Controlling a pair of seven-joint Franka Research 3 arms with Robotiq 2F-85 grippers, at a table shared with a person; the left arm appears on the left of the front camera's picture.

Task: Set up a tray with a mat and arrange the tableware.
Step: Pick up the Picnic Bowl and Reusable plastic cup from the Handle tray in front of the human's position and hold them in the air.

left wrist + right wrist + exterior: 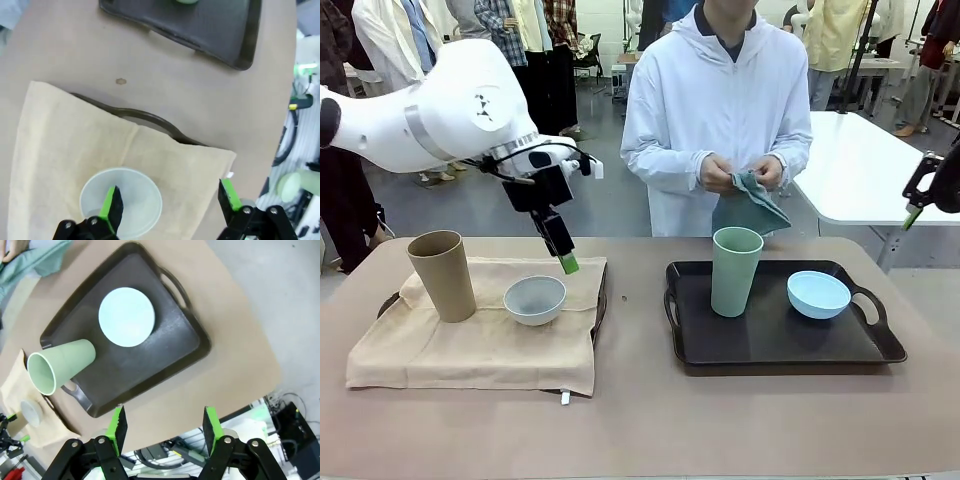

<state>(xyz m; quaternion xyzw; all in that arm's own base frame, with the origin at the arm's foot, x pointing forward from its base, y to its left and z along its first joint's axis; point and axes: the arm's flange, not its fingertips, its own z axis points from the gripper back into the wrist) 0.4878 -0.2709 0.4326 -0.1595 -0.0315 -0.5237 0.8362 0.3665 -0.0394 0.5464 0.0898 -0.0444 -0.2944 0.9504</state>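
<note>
- Fingers first: how do they stand?
- Left fingers (566, 260) are spread wide and hold nothing. They hover low over the mat's edge. Right fingers (913, 215) are apart too and empty, high off the counter's (640, 420) right end.
- And the white bowl (535, 300)?
- Just below the left fingers and a little to the far side of them, upright on the mat beside the tan cup (442, 275). From the wrist, one finger hangs over the bowl's inside and the other stands out past the rim over bare table. They straddle the rim wall, not the whole bowl.
- Long axis?
- None, it's round. Any bite on the rim would serve, I'd say.
- The other set?
- Green cup (736, 272) and blue bowl (818, 294) sit on the black tray (770, 345) with no mat under them. A person at the far side holds a teal cloth (750, 200). Both pieces lie well below the right fingers, the nearer pair. The cup's long axis is vertical, so I'd expect a side grip.
</note>
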